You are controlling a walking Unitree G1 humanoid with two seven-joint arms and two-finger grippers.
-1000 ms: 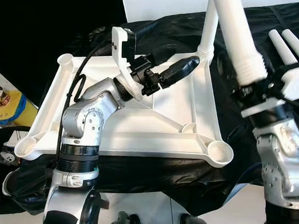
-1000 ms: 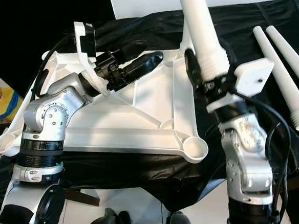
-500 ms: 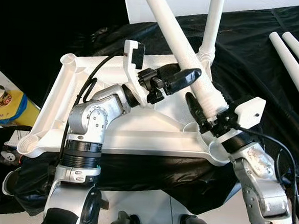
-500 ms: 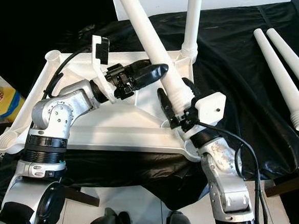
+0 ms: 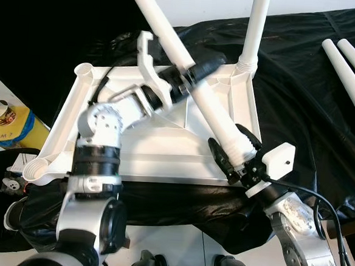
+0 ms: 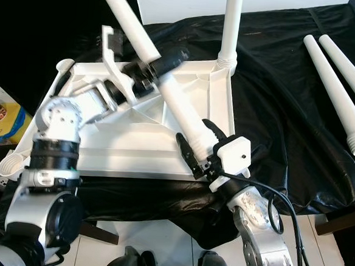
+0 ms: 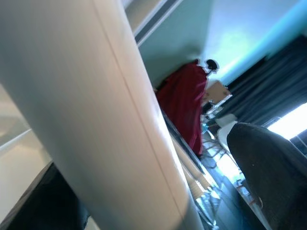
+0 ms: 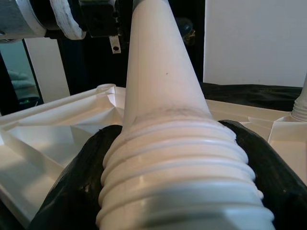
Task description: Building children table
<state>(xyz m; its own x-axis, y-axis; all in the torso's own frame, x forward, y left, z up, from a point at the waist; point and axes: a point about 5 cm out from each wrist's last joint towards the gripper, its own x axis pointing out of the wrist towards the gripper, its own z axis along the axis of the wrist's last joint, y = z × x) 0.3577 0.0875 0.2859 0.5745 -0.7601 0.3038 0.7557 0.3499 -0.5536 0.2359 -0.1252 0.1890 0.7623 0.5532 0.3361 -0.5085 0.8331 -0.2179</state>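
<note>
The white table top (image 5: 163, 159) lies upside down on a black cloth. One white leg (image 5: 253, 35) stands upright in its far right corner. A second white leg (image 5: 188, 67) leans up and to the left over the top. My right gripper (image 5: 232, 146) is shut on that leg's threaded end (image 8: 177, 172), low over the near right corner. My left gripper (image 5: 197, 73) is higher up at the shaft. In the left wrist view the shaft (image 7: 96, 120) sits between its fingers (image 7: 273, 167) with a gap on one side.
Two spare legs (image 5: 352, 75) lie on the cloth at the far right. Open corner sockets show at the near left (image 5: 35, 170) and far left (image 5: 84, 70). A yellow container (image 5: 10, 127) sits on the floor left. A white board stands behind.
My right gripper has carried the leg down and left, from high at the right to the top's near right corner. My left gripper has swung up against the leg's shaft.
</note>
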